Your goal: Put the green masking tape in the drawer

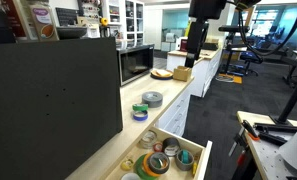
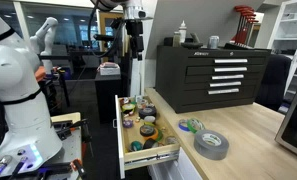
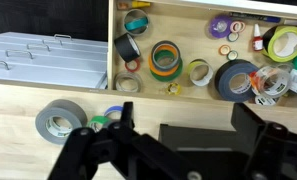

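The green masking tape (image 3: 96,123) lies on the wooden counter next to a blue roll and a big grey roll (image 3: 59,120). The left finger partly hides it in the wrist view. It also shows in both exterior views (image 1: 139,107) (image 2: 191,125). The drawer (image 3: 112,60) stands open and holds several tape rolls; it also shows in both exterior views (image 1: 195,160) (image 2: 123,130). My gripper (image 3: 188,112) is open and empty, held high above the counter and drawer (image 1: 196,42) (image 2: 134,40).
The white fronts of closed drawers sit left of the drawer in the wrist view. A microwave (image 1: 136,64) stands further along the counter. A black tool chest (image 2: 213,72) stands on the counter. A white robot (image 2: 13,80) stands beside the drawer.
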Available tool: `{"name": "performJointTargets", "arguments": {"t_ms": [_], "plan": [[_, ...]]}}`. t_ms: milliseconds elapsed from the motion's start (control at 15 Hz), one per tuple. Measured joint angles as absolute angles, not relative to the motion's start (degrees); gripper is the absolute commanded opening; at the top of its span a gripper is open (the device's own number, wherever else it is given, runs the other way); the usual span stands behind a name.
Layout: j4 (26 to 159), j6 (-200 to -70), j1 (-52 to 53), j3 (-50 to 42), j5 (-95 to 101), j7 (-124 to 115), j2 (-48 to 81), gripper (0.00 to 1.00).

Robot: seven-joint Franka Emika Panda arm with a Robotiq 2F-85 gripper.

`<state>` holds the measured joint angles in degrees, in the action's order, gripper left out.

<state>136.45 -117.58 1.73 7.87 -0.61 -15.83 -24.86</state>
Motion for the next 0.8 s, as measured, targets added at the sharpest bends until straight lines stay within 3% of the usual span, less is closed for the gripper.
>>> {"name": "performJointTargets", "arguments": {"t_ms": [800], "plan": [[136.45, -118.34, 1.72, 7.78, -0.24, -15.68, -23.96, 1.00]]}}
